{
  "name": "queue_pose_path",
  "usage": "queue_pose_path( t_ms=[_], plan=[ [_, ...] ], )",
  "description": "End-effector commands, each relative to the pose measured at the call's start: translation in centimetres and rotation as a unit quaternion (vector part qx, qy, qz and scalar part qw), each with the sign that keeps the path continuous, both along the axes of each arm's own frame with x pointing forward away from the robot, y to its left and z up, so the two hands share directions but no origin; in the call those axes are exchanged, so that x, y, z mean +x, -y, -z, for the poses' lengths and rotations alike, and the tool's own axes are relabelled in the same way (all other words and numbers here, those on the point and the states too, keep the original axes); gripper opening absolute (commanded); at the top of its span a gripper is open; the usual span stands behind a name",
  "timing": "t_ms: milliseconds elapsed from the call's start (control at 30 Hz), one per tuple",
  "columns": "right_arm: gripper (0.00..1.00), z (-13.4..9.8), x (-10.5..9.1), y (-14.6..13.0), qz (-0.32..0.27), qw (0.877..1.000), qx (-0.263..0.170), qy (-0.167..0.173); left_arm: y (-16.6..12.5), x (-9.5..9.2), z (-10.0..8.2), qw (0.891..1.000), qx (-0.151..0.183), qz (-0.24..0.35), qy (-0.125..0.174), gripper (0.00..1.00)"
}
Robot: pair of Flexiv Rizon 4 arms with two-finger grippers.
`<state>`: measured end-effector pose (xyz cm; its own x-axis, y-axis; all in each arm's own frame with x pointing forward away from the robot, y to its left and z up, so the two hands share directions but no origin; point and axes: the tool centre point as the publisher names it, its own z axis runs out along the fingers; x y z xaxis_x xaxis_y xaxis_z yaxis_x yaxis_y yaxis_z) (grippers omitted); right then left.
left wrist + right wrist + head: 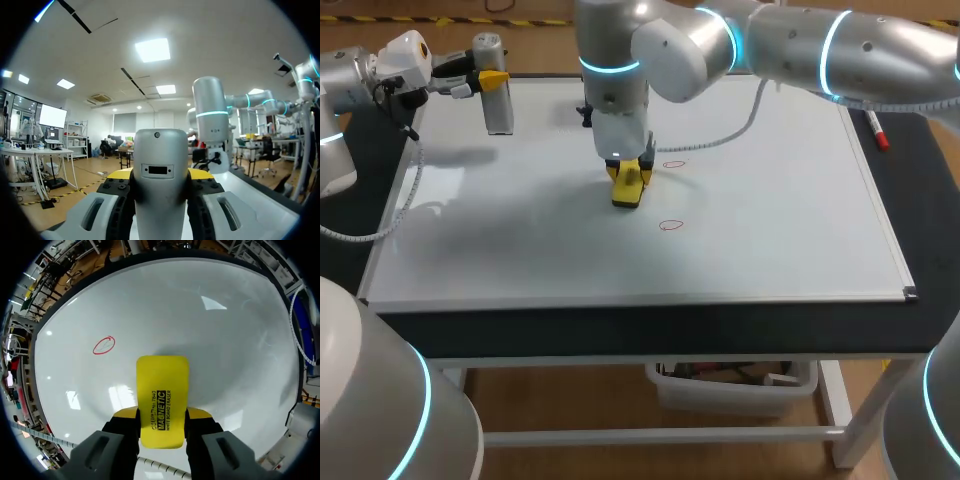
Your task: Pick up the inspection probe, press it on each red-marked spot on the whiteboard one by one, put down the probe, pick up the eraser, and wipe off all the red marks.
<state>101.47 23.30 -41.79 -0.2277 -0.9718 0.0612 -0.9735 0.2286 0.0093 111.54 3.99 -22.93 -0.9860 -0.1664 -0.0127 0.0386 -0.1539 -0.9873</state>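
My right arm reaches past the middle of the whiteboard [770, 230]. Its gripper [631, 172] is shut on the yellow eraser [629, 188], whose lower end is down at the board. Two red ovals show: one red mark [674, 164] just right of the eraser and another red mark [670, 225] nearer the front. In the right wrist view the eraser [162, 390] sticks out between the fingers of the gripper [161, 415], with a red mark [104, 345] ahead and to one side. At the board's far left corner my left gripper [492, 78] is shut on the upright grey probe [498, 105]. In the left wrist view the probe [160, 200] fills the gripper [160, 175].
A red marker pen [876, 130] lies at the whiteboard's right edge. A grey cable [725, 138] from my right arm hangs over the far part of the board. A black table border [650, 335] runs along the front.
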Motion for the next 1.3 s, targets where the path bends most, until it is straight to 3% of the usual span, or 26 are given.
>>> queue_pose_path(
  t_ms=[33, 233, 500, 1000, 1300],
  plan=[
    [0.0, -3.4, -0.2, 1.6, 0.002, 1.0, -0.004, 0.018, 0.1, -0.2, -0.2, 1.0, 0.002, -0.004, 0.0, 0.0],
    [0.0, -4.7, 1.1, 2.8, 0.012, 1.0, -0.007, 0.025, 0.1, -0.2, -0.2, 1.0, 0.002, -0.004, 0.0, 0.0],
    [0.0, -4.6, 2.6, 5.2, 0.042, 0.999, -0.012, 0.015, 0.1, -0.2, -0.2, 1.0, 0.002, -0.004, 0.0, 0.0],
    [0.0, -4.0, 4.8, 14.0, 0.144, 0.99, -0.002, 0.001, 0.1, -0.2, -0.2, 1.0, 0.002, -0.004, 0.0, 0.0],
    [0.0, -3.7, 5.1, 17.9, 0.184, 0.983, -0.006, 0.001, 0.1, -0.2, -0.2, 1.0, 0.002, -0.004, 0.0, 0.0]
  ],
)
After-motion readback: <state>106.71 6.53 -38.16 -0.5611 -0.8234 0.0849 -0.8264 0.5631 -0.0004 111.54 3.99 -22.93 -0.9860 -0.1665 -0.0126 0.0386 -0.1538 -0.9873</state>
